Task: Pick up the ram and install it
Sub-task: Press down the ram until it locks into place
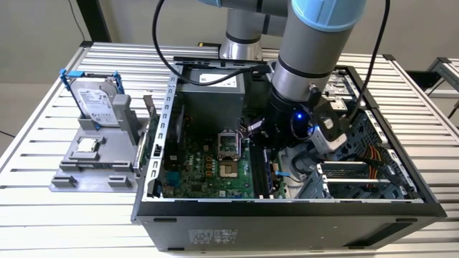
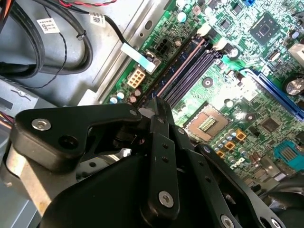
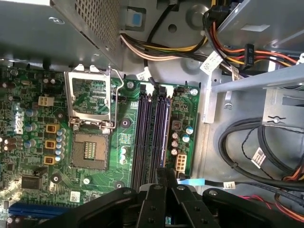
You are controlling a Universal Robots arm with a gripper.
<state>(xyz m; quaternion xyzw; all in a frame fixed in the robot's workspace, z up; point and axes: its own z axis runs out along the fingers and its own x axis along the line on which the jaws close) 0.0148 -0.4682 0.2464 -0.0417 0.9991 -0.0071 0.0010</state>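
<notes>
A robot arm (image 1: 308,54) comes down from above into an open computer case (image 1: 287,215) that lies on its side on a slatted metal surface (image 1: 43,204). The arm's lower part is nearly upright, with its wrist just inside the case, on the exterior view's right of the green motherboard (image 1: 208,166). A camera is fixed to the wrist and a small blue light glows there.

The black hand (image 1: 271,146) points straight down at the board. In both wrist views, its two fingers (image 2: 159,142) are drawn together until only a thin gap is left. Their tips (image 3: 165,172) meet over the near end of a row of long dark memory slots (image 3: 142,133).

The ram (image 2: 183,66) stands on edge in the outermost slot, the one nearest the board's edge and the white power connector. In the second wrist view it shows as a thin strip with blue patches along its side and a pale top edge. That strip runs away from the fingertips (image 2: 153,102). The hand looks pinched on the near end of the ram (image 3: 166,133). How deep the stick sits in the slot cannot be told.

An open processor socket (image 3: 90,149) lies beside the slots, with bundles of cables (image 3: 247,147) on their other side.

Outside the case, at the exterior view's left, a hard drive (image 1: 97,105) stands upright in a grey holder (image 1: 93,172).
</notes>
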